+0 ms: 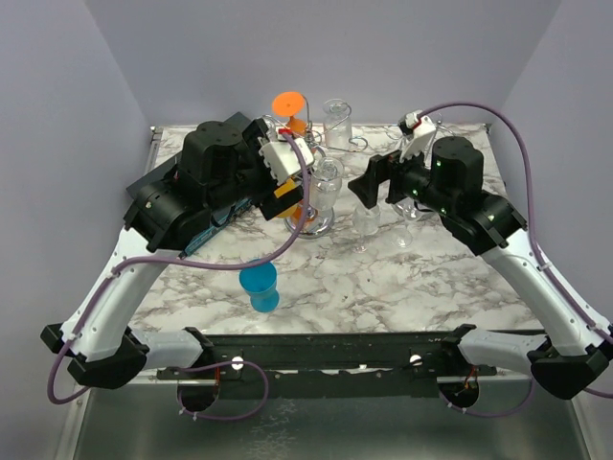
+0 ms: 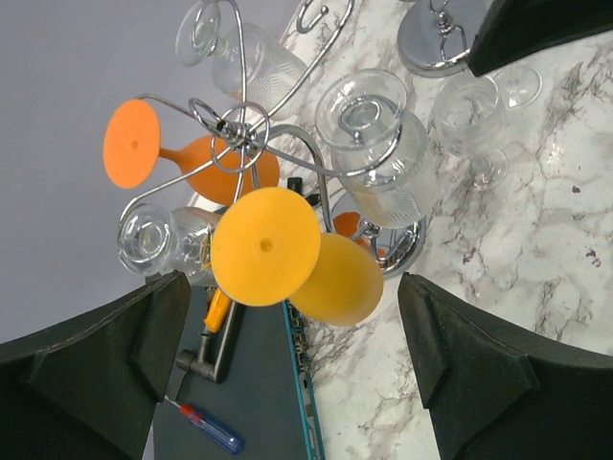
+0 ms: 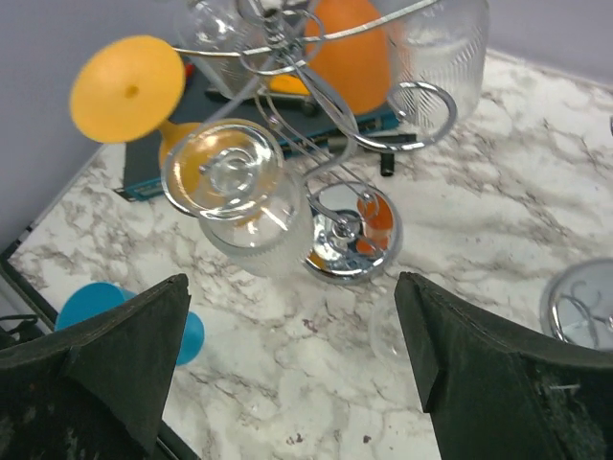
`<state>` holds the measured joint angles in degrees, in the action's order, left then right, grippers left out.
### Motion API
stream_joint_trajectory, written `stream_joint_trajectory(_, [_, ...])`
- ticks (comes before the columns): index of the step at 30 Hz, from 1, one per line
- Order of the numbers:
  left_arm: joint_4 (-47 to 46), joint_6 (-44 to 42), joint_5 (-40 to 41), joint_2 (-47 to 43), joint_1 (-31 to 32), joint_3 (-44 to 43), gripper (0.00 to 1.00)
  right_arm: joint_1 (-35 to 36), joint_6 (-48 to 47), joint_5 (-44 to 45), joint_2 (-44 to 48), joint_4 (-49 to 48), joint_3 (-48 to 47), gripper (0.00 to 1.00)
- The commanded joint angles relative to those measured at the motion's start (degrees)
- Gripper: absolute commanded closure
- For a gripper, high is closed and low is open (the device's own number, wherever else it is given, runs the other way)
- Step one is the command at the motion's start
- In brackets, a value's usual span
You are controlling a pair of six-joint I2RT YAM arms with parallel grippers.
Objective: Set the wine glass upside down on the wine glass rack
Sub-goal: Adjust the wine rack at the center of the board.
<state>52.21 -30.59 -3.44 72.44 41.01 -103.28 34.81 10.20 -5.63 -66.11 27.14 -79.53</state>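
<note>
Glasses [image 2: 374, 144] on the rack [image 2: 244, 129] could get knocked off if the left hand [image 2: 292, 316] or right hand [image 3: 292, 326], both wide open and empty near it, swings.

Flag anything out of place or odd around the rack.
A small screwdriver lies on the dark board beside the wine glass rack, a stray tool with no part in this job. Nothing looks spilled or broken.

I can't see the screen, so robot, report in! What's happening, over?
Both open, empty: left claw, right claw. One blue glass on table, not on rack. Hooks crowded: orange glasses, clear glasses. Over.
</note>
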Motion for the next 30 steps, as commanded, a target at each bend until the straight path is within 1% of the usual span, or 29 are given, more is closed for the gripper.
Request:
stream_joint_trajectory(1, [2.4,-0.1,1.6,-5.0,0.1,3.9,0.01,0.2,1.2,5.2,0.3,5.6,0.1,0.08])
stream_joint_trajectory(2, [2.8,-0.5,1.7,-5.6,0.0,4.4,0.01,0.2,1.4,4.6,0.2,5.8,-0.3,0.11])
stream_joint_trajectory(4, [3.7,-1.6,2.0,-6.7,0.0,5.3,0.01,0.2,1.6,4.6,-0.8,6.7,-1.4,0.12])
stream_joint_trajectory(6, [3.4,-2.1,3.0,-7.2,0.0,6.1,0.01,0.1,1.1,7.4,-2.0,6.7,-2.7,0.15])
stream_joint_trajectory(8, [1.8,-0.6,4.6,-6.8,0.0,5.7,0.01,0.1,0.5,9.3,-4.0,6.2,-5.5,0.19])
stream_joint_trajectory(12, [-1.6,5.9,5.6,-2.1,-0.1,-0.5,0.03,-0.3,-0.7,10.0,-11.4,7.5,-15.1,0.25])
stream_joint_trajectory(14, [-1.5,9.2,6.2,1.2,-0.1,-4.7,0.06,-0.9,-1.1,9.5,-15.4,8.4,-19.6,0.26])
stream_joint_trajectory(18, [-0.6,13.0,5.4,6.1,-0.1,-9.9,0.11,-3.8,-0.9,6.2,-21.0,8.5,-25.6,0.30])
stream_joint_trajectory(22, [-0.3,14.1,5.4,10.0,-0.1,-12.7,0.18,-7.2,-0.1,2.4,-23.9,6.8,-28.3,0.35])
stream_joint_trajectory(25, [-0.8,14.0,6.7,12.6,-0.1,-14.1,0.24,-9.1,-0.1,1.1,-26.0,6.1,-29.6,0.40])
stream_joint_trajectory(27, [-1.7,14.3,7.7,14.0,-0.2,-14.2,0.28,-9.5,-0.2,1.0,-27.3,5.9,-30.2,0.45])
stream_joint_trajectory(28, [-2.2,14.4,8.3,14.6,-0.3,-13.9,0.31,-9.7,-0.2,0.5,-27.8,5.7,-30.1,0.49])
stream_joint_trajectory(29, [-2.5,14.7,8.6,15.0,-0.4,-13.7,0.34,-9.8,0.0,0.0,-28.2,5.6,-30.0,0.53])
stream_joint_trajectory(30, [-3.0,15.2,9.2,15.2,-0.5,-13.5,0.40,-9.8,0.2,-0.6,-28.3,5.4,-29.6,0.55])
